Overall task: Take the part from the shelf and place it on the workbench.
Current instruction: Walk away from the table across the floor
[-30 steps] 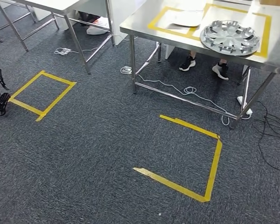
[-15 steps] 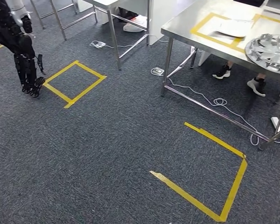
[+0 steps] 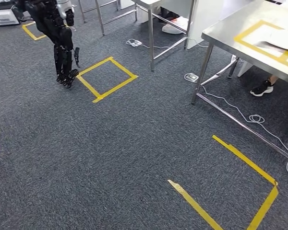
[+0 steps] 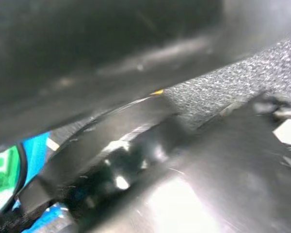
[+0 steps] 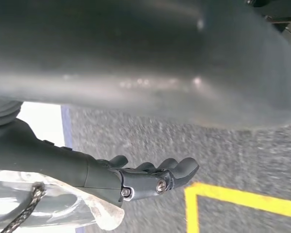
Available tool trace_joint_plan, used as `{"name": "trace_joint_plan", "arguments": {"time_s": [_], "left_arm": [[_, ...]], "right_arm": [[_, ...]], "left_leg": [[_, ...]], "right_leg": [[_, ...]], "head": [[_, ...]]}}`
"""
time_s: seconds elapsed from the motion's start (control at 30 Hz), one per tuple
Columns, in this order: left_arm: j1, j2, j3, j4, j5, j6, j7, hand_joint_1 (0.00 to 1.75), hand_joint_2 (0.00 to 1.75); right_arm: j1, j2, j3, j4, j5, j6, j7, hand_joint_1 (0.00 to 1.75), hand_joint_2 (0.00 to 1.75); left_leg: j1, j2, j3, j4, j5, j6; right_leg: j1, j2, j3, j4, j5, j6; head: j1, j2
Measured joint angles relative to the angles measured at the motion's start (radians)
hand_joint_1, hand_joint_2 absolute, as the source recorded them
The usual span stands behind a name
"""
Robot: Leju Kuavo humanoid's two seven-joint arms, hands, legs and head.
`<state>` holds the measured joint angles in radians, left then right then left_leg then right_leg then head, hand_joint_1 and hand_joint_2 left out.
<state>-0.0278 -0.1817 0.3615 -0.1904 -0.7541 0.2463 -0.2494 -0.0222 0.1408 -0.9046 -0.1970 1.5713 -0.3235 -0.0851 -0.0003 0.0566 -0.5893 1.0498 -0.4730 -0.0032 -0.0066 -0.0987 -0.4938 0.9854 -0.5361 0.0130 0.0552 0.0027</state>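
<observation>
Another robot stands on its dark legs on grey carpet [image 3: 99, 158], just beside a square of yellow tape [image 3: 107, 79] on the floor. Its feet rest on the floor, with a hand hanging beside its legs. The left wrist view is too blurred to add anything.

In the right wrist view the right hand [image 5: 151, 178] hovers over the same carpet near a corner of floor tape [image 5: 243, 200]. Its fingers are stretched out side by side, with nothing between them.

The steel workbench [image 3: 236, 28] stands on the right of the head view. A taped frame [image 3: 244, 40] is marked on its top, and a white sheet [image 3: 283, 38] lies partly inside it. Where the part is cannot be told from these views.

Under the bench a white cable [image 3: 240, 112] trails across the carpet from a socket block [image 3: 190, 77] near the front leg. A person's black shoe [image 3: 262, 88] rests on the floor behind it. A second steel table [image 3: 151, 28] stands further back, with a white shoe [image 3: 175, 25] beyond its legs.

A larger, unclosed tape outline [image 3: 244, 160] is laid on the floor in front of the bench.
</observation>
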Motion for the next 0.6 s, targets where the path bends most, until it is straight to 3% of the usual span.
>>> {"name": "trace_joint_plan", "arguments": {"time_s": [0.07,0.13,0.2,0.27,0.3,0.33,0.37,0.4,0.43,0.5,0.57,0.6], "left_arm": [[-0.001,0.0,0.007,0.0,0.006,0.002,-0.004,0.0,0.0],[0.004,0.001,0.013,0.0,0.01,0.002,-0.005,0.0,0.0],[0.006,0.004,0.016,0.0,0.011,-0.004,-0.01,0.0,0.0],[0.005,0.009,0.018,0.0,0.011,-0.011,-0.018,0.0,0.0],[0.005,0.011,0.019,0.0,0.011,-0.013,-0.02,0.0,0.0],[0.005,0.013,0.021,0.0,0.011,-0.013,-0.021,0.0,0.0],[0.006,0.016,0.023,0.0,0.012,-0.014,-0.021,0.0,0.0],[0.006,0.018,0.026,0.0,0.012,-0.014,-0.022,0.0,0.0],[0.007,0.019,0.029,0.0,0.013,-0.015,-0.023,0.0,0.0],[0.006,0.02,0.034,0.0,0.016,-0.017,-0.025,0.0,0.0],[0.006,0.021,0.037,0.0,0.018,-0.018,-0.028,0.0,0.0],[0.008,0.021,0.037,0.0,0.019,-0.018,-0.029,0.0,0.0]], "right_arm": [[-0.002,0.0,0.013,0.0,0.0,0.005,-0.007,0.0,0.0],[-0.008,0.002,0.03,0.0,0.0,0.007,-0.018,0.0,0.0],[-0.011,0.004,0.049,0.002,0.0,0.008,-0.028,0.0,0.0],[-0.01,0.007,0.065,0.004,0.0,0.011,-0.032,0.0,0.0],[-0.008,0.009,0.072,0.006,0.0,0.013,-0.032,0.0,0.0],[-0.007,0.01,0.079,0.007,0.0,0.015,-0.031,0.0,0.0],[-0.006,0.011,0.084,0.008,0.0,0.016,-0.031,0.0,0.0],[-0.006,0.011,0.09,0.009,0.0,0.02,-0.029,0.0,0.0],[-0.007,0.011,0.096,0.01,0.0,0.024,-0.028,0.0,0.0],[-0.008,0.012,0.106,0.011,0.0,0.032,-0.024,0.0,0.0],[-0.009,0.012,0.115,0.012,0.0,0.035,-0.022,0.0,0.0],[-0.01,0.012,0.119,0.012,0.0,0.036,-0.021,0.0,0.0]], "left_leg": [[-0.007,0.01,0.015,-0.033,-0.003,0.011],[-0.006,-0.013,0.016,-0.038,-0.001,0.023],[-0.003,-0.035,0.02,-0.046,0.004,0.036],[-0.001,-0.06,0.02,-0.048,0.006,0.044],[-0.002,-0.075,0.02,-0.048,0.006,0.045],[-0.002,-0.09,0.02,-0.048,0.005,0.046],[-0.003,-0.105,0.022,-0.047,0.005,0.046],[-0.003,-0.121,0.024,-0.047,0.004,0.045],[-0.003,-0.136,0.026,-0.046,0.003,0.043],[-0.004,-0.164,0.026,-0.042,-0.001,0.036],[-0.002,-0.186,0.022,-0.04,-0.002,0.023],[0.001,-0.197,0.019,-0.041,-0.001,0.016]], "right_leg": [[0.004,-0.02,0.004,-0.001,-0.009,0.012],[0.001,-0.027,0.017,-0.002,-0.016,0.023],[-0.003,0.019,0.003,0.044,-0.051,0.03],[-0.005,0.078,-0.062,0.173,-0.117,0.032],[-0.006,0.09,-0.1,0.243,-0.142,0.033],[-0.006,0.095,-0.129,0.288,-0.149,0.033],[-0.006,0.097,-0.142,0.296,-0.136,0.032],[-0.006,0.101,-0.135,0.262,-0.102,0.031],[-0.007,0.113,-0.113,0.196,-0.058,0.029],[-0.011,0.163,-0.063,0.066,0.005,0.025],[-0.01,0.187,-0.042,0.019,0.016,0.019],[-0.008,0.177,-0.038,0.017,0.017,0.015]], "head": [[0.001,0.0],[0.001,0.0],[0.006,0.0],[0.012,0.0],[0.012,0.0],[0.012,0.0],[0.012,0.0],[0.012,0.0],[0.012,0.0],[0.012,0.0],[0.011,0.0],[0.011,0.0]]}}
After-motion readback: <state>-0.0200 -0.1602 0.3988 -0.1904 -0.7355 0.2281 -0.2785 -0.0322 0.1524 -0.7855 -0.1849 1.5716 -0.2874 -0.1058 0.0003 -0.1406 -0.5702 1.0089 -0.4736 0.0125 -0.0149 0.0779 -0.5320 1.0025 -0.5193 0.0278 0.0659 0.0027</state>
